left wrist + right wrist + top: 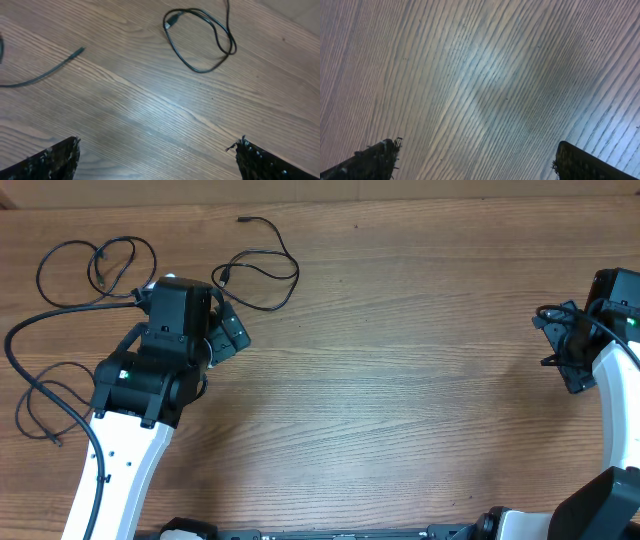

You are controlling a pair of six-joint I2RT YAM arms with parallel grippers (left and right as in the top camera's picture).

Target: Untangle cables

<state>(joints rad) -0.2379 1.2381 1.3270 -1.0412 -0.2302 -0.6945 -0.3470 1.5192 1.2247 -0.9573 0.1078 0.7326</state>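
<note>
Wood-grain tabletop (400, 380) fills every view, with a robot arm at each side. The cables (226, 276) lie at the far left of the tabletop as thin black cords in loose loops, around and beyond the left arm. They are spread out, not bunched in one knot. Some of the leftmost loops cross each other.

The left pincer (232, 335) hangs wide open and holds nothing. Its wrist view shows bare wood between its fingers. Farther off lies a looped cord (173, 20) with a small plug tip, and well apart from it a second cord end (45, 72).

The right pincer (555, 345) is also wide open and empty. It is near the right edge, far from the cords, above bare wood.

The step looks like choosing which cord to take next. The next move likely calls for lowering the left pincer onto one cord and drawing it clear of the others.

No brand, label or writing can be read.
</note>
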